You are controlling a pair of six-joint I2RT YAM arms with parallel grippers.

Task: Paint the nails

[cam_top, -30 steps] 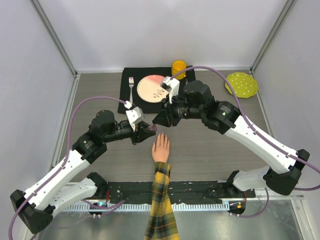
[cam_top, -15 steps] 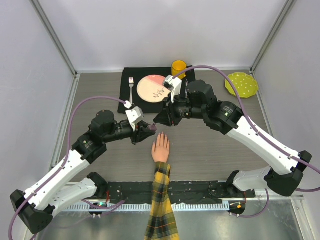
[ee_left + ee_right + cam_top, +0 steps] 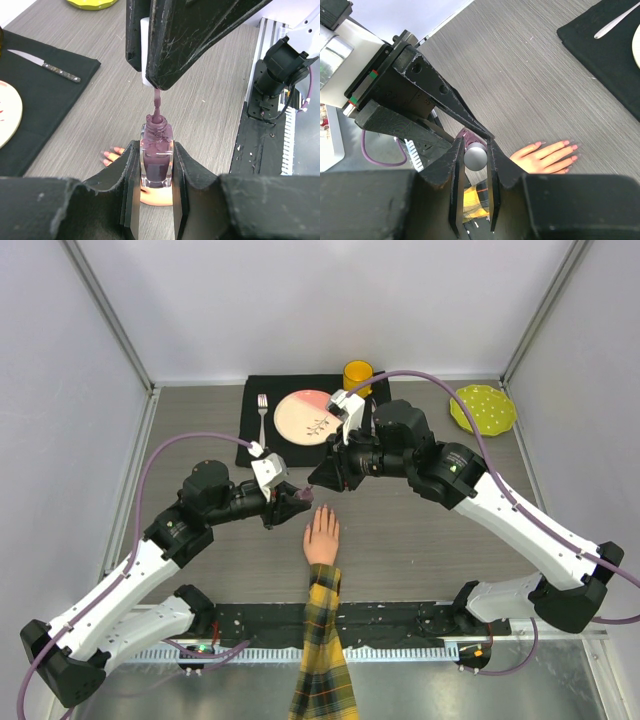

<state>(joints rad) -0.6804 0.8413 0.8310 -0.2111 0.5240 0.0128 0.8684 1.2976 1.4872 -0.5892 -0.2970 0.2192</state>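
Observation:
A pale mannequin hand point(image 3: 322, 535) in a yellow-black plaid sleeve lies palm down near the table's front middle. Its nails point(image 3: 570, 146) look pink; two of them point(image 3: 107, 154) also show in the left wrist view. Just left of and above the fingertips, my left gripper point(image 3: 290, 500) is shut on a purple polish bottle point(image 3: 157, 160), held upright. My right gripper point(image 3: 318, 478) hangs over the bottle, shut on its white cap point(image 3: 475, 156). The brush stem point(image 3: 157, 105) under the cap reaches down into the bottle's neck.
At the back lies a black placemat point(image 3: 250, 445) with a pink-and-cream plate point(image 3: 305, 415), a fork point(image 3: 263, 415) and a knife point(image 3: 45, 64). A yellow cup point(image 3: 357, 373) stands on its back right corner. A yellow-green dotted plate point(image 3: 483, 408) sits back right. A black rail point(image 3: 400, 620) runs along the near edge.
The right arm has shifted very slightly to the right with the cap. The left arm and the bottle have stayed still.

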